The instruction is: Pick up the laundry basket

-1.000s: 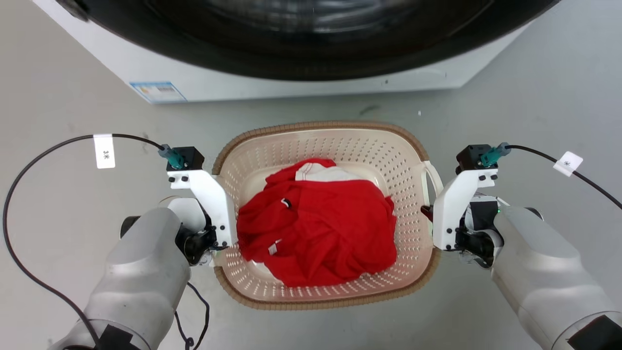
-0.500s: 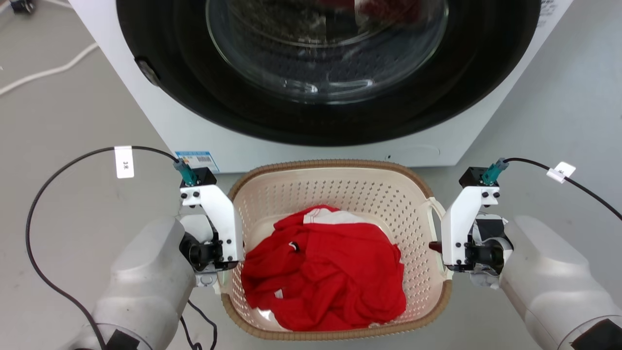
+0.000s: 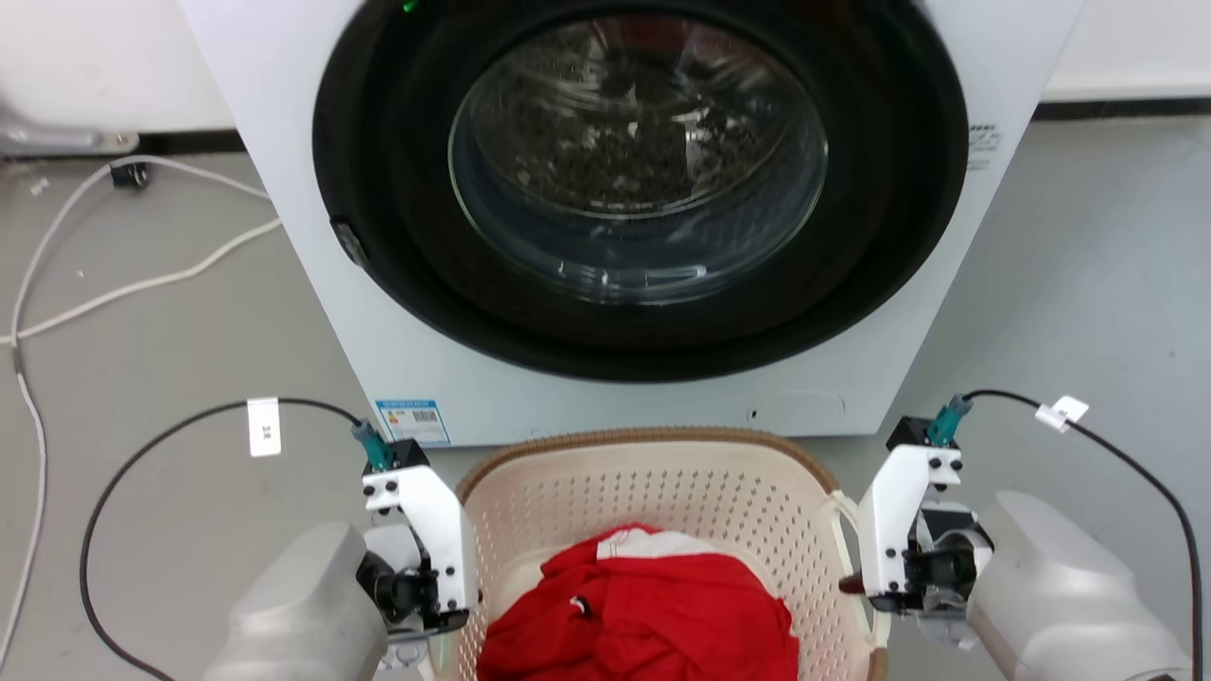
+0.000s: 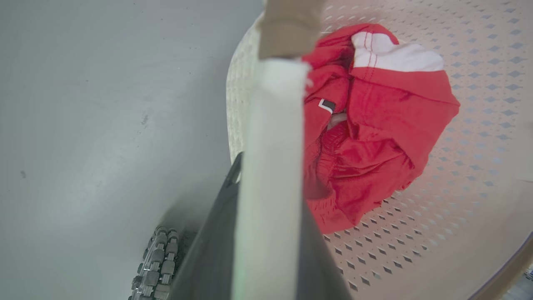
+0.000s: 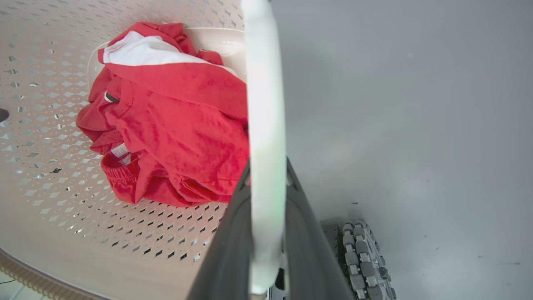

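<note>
The laundry basket (image 3: 653,438), cream with perforated walls and a brown woven-look rim, hangs between my two arms in front of the washer. A red and white garment (image 3: 653,615) lies bunched inside it. My left gripper (image 3: 443,619) is shut on the basket's white left handle (image 4: 272,125), with dark fingers (image 4: 216,233) on either side of the handle. My right gripper (image 3: 854,586) is shut on the white right handle (image 5: 264,104). In both wrist views the grey floor lies well below the basket.
A white front-loading washing machine (image 3: 284,236) with a dark round door (image 3: 639,180) stands just behind the basket. White cables (image 3: 142,274) trail over the floor at the left. One of my base's wheels (image 4: 156,266) shows under the left arm and another (image 5: 362,258) under the right.
The head camera has swung upward, so the washer door now sits in the upper picture and the basket low. Both grippers keep their hold, and the basket's far rim now overlaps the machine's base.
</note>
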`<state>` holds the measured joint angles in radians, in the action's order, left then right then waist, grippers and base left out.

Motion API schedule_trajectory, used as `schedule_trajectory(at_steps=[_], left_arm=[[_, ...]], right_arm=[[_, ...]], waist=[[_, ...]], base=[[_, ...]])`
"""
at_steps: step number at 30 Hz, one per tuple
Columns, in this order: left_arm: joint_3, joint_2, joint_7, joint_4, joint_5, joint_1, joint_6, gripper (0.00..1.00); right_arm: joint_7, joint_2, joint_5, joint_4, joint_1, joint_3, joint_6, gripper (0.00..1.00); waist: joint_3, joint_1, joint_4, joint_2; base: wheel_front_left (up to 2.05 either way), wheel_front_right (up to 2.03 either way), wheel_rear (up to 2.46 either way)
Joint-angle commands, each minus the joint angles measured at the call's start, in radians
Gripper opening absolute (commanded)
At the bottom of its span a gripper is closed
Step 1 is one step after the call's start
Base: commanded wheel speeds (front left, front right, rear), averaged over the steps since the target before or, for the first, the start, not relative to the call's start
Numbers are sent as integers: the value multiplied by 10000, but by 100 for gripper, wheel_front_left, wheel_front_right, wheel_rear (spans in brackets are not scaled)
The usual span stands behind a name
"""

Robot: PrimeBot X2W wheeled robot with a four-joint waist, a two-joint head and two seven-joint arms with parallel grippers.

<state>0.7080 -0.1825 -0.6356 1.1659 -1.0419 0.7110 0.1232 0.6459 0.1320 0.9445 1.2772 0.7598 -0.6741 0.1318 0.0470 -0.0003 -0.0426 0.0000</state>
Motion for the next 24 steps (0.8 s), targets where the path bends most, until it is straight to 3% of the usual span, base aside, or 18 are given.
schedule_trajectory(at_steps=[1,24], left_arm=[[2,-30,36,-68,-179,-197,127,0],[439,63,271,-153,-657,-587,128,0]], right_arm=[[96,133,-14,114,-274,47,-20,0],[315,357,-709,146,-677,699,-21,0]], waist=[[-402,3,14,0],[-656,3,-51,0]], base=[[0,0,0],[0,0,0]])
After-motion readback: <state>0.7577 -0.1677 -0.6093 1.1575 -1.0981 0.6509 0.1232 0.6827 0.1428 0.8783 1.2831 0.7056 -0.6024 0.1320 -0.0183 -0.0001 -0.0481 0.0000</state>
